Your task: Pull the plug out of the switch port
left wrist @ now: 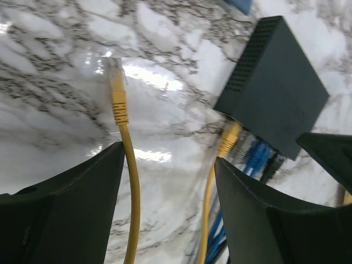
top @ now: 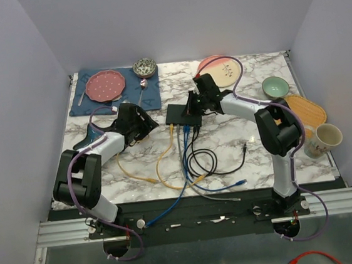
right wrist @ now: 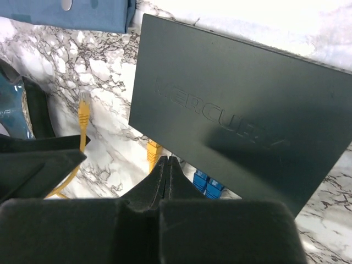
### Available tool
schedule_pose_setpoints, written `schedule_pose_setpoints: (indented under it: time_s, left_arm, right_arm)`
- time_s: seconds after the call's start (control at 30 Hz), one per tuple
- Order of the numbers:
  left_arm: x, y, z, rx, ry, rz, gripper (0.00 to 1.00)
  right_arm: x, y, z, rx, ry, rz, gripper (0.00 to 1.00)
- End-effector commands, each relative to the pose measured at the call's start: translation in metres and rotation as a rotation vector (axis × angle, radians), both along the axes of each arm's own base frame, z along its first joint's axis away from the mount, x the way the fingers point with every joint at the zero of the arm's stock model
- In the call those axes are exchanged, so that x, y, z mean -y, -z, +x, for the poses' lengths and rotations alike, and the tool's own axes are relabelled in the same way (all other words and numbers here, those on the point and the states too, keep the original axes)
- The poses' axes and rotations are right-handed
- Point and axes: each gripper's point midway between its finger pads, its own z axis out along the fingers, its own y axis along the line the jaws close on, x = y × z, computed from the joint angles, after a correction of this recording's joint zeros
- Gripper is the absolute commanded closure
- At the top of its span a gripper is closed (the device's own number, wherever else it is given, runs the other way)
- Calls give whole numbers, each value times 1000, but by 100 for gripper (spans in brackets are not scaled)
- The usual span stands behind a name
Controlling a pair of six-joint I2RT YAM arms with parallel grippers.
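Left gripper low over marble table, jaws spread wide, holding nothing, astride yellow cable, plug loose beside switch. Right gripper fully closed, tips at switch's socket edge, elbow bent high.

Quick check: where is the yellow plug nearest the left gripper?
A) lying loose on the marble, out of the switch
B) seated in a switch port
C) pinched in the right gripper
A: the yellow plug lies on the marble, apart from the switch, with the left gripper open.
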Motion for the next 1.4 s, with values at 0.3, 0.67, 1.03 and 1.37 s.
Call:
schedule_pose_setpoints:
  time_s: [0.3,0.67,1.03,1.37]
  left_arm:
    - [31,-56,23,266,11,-204,20]
    - [44,-133,19,486,77,-264,22]
    - [104,-47,-3,279,173,-449,31]
    - [81,-2,11,200,57,-384,36]
  right_arm:
    - [-6,23,0,-50,-27,-5,99]
    - [-5,26,0,-53,-20,-14,99]
    - [2,24,5,-53,2,-8,99]
    - [3,26,6,-59,3,-6,99]
